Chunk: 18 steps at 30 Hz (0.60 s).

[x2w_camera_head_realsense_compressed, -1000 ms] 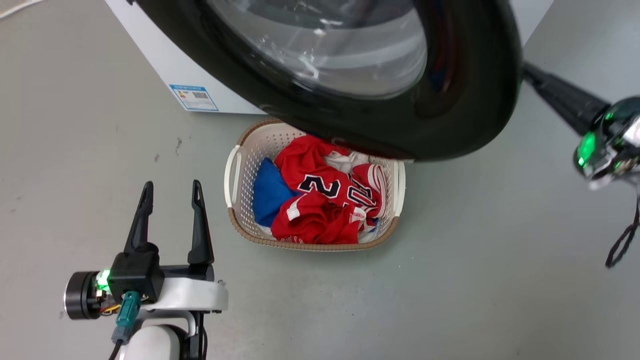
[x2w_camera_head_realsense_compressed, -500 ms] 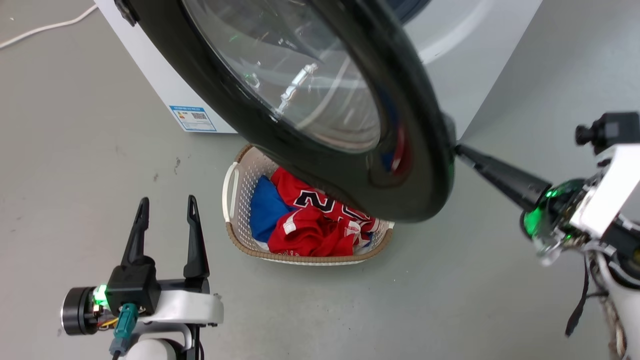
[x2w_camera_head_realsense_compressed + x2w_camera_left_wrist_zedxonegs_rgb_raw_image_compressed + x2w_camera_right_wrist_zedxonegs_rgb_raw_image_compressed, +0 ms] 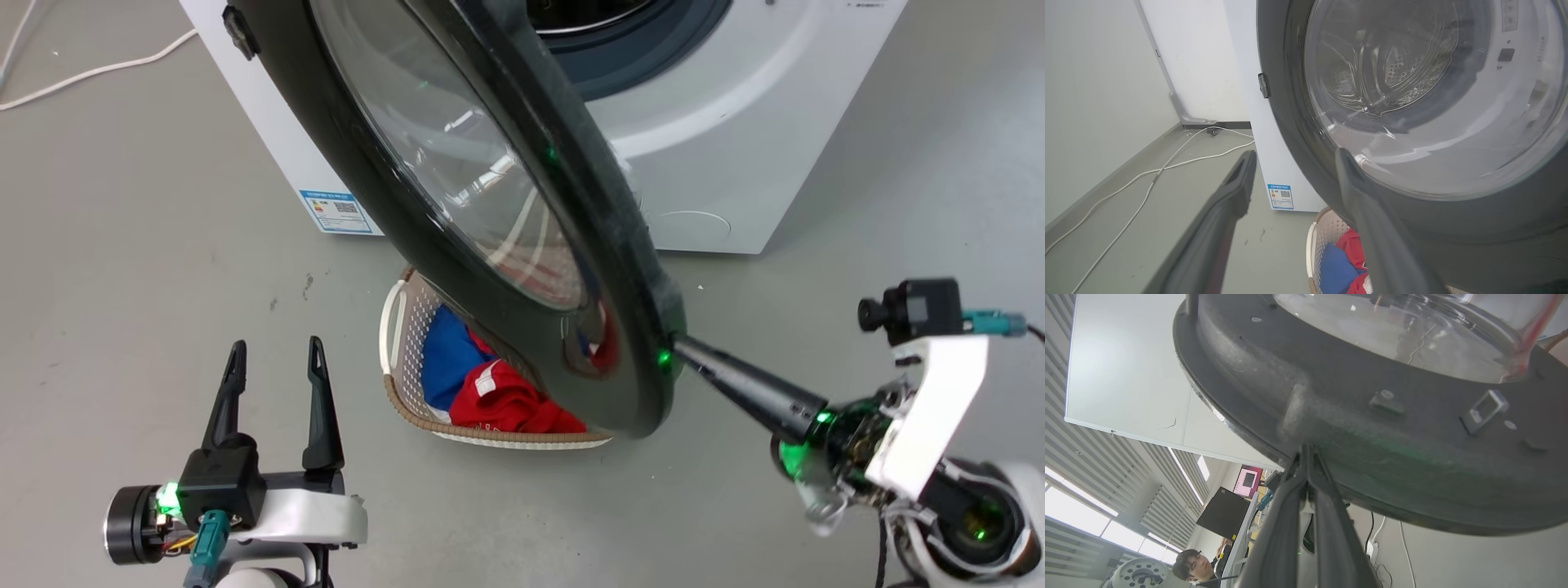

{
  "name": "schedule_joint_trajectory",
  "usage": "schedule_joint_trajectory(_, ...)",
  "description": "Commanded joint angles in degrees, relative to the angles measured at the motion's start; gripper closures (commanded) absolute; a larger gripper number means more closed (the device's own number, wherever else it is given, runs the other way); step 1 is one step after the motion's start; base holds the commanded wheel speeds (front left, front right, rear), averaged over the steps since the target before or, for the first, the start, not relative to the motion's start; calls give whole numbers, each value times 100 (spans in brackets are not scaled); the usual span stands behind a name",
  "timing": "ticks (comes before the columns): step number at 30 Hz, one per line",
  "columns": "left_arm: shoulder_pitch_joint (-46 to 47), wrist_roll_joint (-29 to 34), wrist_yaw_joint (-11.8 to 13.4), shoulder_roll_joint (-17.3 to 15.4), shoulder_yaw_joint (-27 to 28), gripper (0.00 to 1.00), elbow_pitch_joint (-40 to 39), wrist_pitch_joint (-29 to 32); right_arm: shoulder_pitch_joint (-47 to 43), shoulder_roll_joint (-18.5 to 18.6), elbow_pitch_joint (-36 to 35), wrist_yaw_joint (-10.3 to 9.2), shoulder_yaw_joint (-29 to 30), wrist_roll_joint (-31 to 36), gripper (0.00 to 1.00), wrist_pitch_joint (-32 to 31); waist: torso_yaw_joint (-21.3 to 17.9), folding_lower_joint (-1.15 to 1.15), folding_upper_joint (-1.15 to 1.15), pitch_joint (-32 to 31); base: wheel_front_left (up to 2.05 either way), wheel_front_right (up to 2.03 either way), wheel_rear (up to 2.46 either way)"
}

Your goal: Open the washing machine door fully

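Washing machine door [image 3: 457,204] wider vs. before

Grey floor [image 3: 147,269] carrying a white washing machine cabinet [image 3: 735,122], with a round service flap [image 3: 692,226] low on its front and a blue-edged label [image 3: 339,211] low on its side. A cream laundry basket [image 3: 498,438] stands before it, holding a red garment [image 3: 510,404] beside a blue cloth [image 3: 447,367]. A white cable [image 3: 98,73] trails across the floor. Right wrist view: a person [image 3: 1189,565] below a pink-lit screen [image 3: 1246,480].
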State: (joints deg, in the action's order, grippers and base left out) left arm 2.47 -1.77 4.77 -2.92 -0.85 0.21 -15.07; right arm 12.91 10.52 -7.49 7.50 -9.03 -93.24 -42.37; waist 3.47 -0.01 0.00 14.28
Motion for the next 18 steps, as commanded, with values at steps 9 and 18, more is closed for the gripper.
schedule_joint_trajectory(9,-129,-26,9,6,28,0,35,-16,-592,-342,-224,0,-380,48,100,-78,84,1,0,-148,0,0,0)
schedule_joint_trajectory(18,-208,0,-18,5,25,0,57,-16,-667,-606,49,0,-958,108,100,-232,213,1,0,-296,0,0,0)
